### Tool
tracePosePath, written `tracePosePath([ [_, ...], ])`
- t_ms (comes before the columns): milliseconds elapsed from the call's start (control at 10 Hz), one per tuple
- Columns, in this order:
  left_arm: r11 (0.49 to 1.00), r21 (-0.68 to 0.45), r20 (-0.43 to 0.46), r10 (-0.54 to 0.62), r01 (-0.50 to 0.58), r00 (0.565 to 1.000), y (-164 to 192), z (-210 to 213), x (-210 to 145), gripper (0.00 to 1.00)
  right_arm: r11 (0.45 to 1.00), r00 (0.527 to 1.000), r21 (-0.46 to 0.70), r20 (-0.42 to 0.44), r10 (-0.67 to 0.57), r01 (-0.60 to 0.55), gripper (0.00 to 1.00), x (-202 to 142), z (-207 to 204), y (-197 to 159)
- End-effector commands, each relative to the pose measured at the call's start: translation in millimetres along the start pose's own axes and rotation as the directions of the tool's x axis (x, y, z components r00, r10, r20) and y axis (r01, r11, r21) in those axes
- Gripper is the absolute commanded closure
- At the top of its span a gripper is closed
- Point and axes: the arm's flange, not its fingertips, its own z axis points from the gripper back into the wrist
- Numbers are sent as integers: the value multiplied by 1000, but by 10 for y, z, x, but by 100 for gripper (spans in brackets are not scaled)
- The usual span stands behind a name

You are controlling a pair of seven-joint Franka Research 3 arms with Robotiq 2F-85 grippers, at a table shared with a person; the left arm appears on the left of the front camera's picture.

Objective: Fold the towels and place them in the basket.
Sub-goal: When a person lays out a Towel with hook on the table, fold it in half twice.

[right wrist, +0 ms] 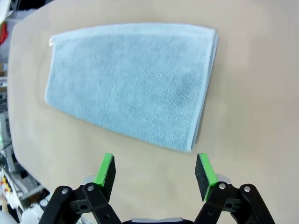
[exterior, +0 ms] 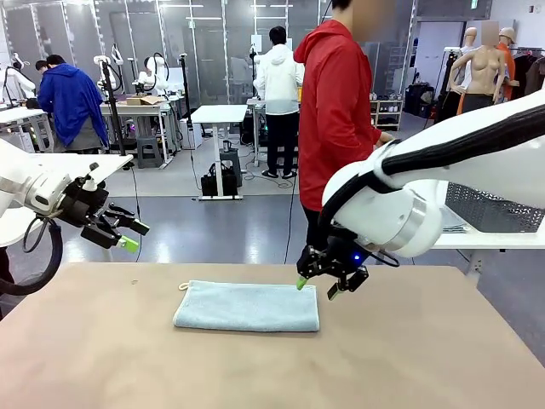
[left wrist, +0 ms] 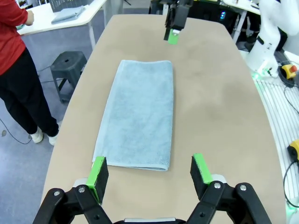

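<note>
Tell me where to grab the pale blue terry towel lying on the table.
Likely a corner of the pale blue terry towel at its short end by the right tool, coming down from above on that side. It lies flat on the tan table, so only its stacked edges offer a pinch.

Basket (exterior: 494, 213) partly hidden behind R arm (exterior: 464, 141); person (left wrist: 21, 93) cut by pic edge.

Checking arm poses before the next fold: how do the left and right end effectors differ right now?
Height: the left black, green-padded end effector hangs high; the right end effector sits low. Position: the left is well away from the pale blue folded terry towel; the right is beside its right end. Both are open and empty.
</note>
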Motion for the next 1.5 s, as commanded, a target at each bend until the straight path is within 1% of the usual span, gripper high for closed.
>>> tracePosePath([
  [0, 1000, 8, -4, -3, 3, 1000, 4, -6, 16, 11, 993, 996, -82, 29, -79, 81, 14, 162, -146, 102],
  [200, 1000, 8, -4, -3, 3, 1000, 4, -6, 16, 11, 983, 992, -137, 28, -121, 124, 14, 293, -284, 57],
  [400, 1000, 8, -4, -3, 3, 1000, 4, -6, 16, 11, 970, 985, -174, 3, -174, 172, 14, 359, -405, 23],
  [600, 1000, 8, -4, -3, 3, 1000, 4, -6, 16, 11, 969, 987, -188, -7, -163, 158, 14, 407, -497, 26],
  [1000, 1000, 8, -4, -3, 3, 1000, 4, -6, 16, 11, 954, 987, -260, -13, -160, 151, 14, 512, -715, 3],
  [1400, 1000, 8, -4, -3, 3, 1000, 4, -6, 16, 11, 949, 989, -284, -20, -146, 135, 14, 560, -880, 37],
])
